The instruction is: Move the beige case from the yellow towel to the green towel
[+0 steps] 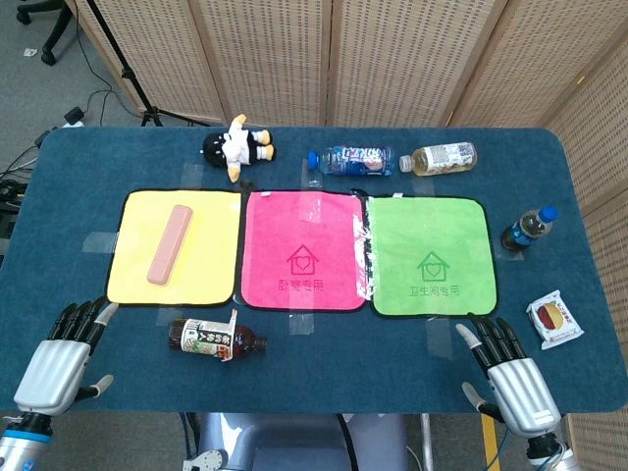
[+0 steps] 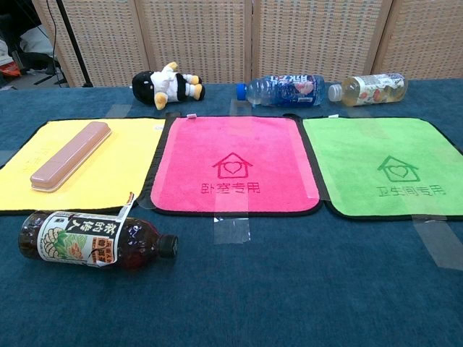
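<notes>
Silver hands: your left hand point(image 1: 61, 358) and right hand point(image 1: 508, 373) hover above the near edge of the counter point(image 1: 392, 378), fingers spread, holding nothing — only the head view shows them.
Dark bottle: a tea bottle point(image 1: 216, 340) lies on its side just in front of the yellow towel, between your hands but closer to the left one.
Snack: a small packet point(image 1: 553, 320) lies near the counter's right edge, beyond your right hand.
Yellow towel: the yellow towel point(image 1: 175, 247) sits on your left; the beige case point(image 1: 171, 243) lies along it, closed and flat.
Pink towel: the pink towel point(image 1: 302, 251) lies in the middle, its edges touching both neighbours.
Green towel: the green towel point(image 1: 429, 255) on the right carries nothing — well apart from the case.
Blue-capped bottle: a dark bottle point(image 1: 528, 228) stands right of the green towel.
Far row: a plush toy point(image 1: 236, 146), a blue-label bottle point(image 1: 351, 160) and a pale bottle point(image 1: 444, 157) lie behind the towels.
</notes>
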